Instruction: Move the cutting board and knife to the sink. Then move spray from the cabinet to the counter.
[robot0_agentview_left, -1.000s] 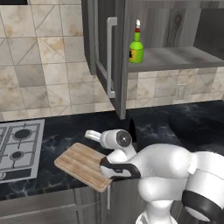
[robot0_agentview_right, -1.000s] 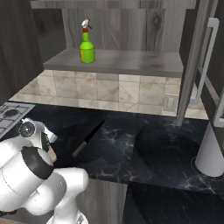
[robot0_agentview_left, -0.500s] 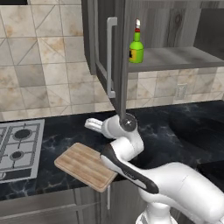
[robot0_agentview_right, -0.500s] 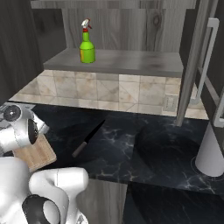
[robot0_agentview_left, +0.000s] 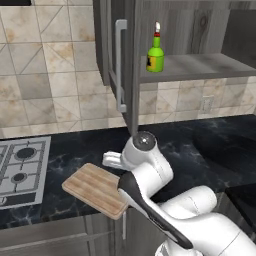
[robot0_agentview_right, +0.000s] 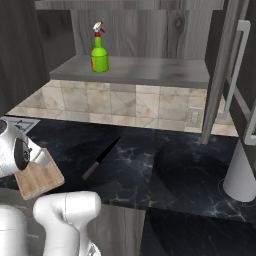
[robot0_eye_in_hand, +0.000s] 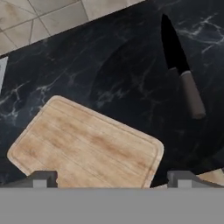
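Observation:
The light-brown cutting board lies on the black counter, one corner over the front edge. My gripper hangs open well above the counter, with nothing between its fingertips. The knife lies on the counter beside the board, apart from it, black blade pointing toward the wall. The green spray stands upright on the shelf of the open cabinet, also seen as spray. The sink is out of view.
A silver gas hob sits left of the board. The open cabinet door with its long bar handle hangs above the counter near my arm. A white cone-shaped object stands on the counter at the right.
My arm has bent into a new pose, shifting the hand only a little. The jaws stayed open. Board, knife and spray have not moved.

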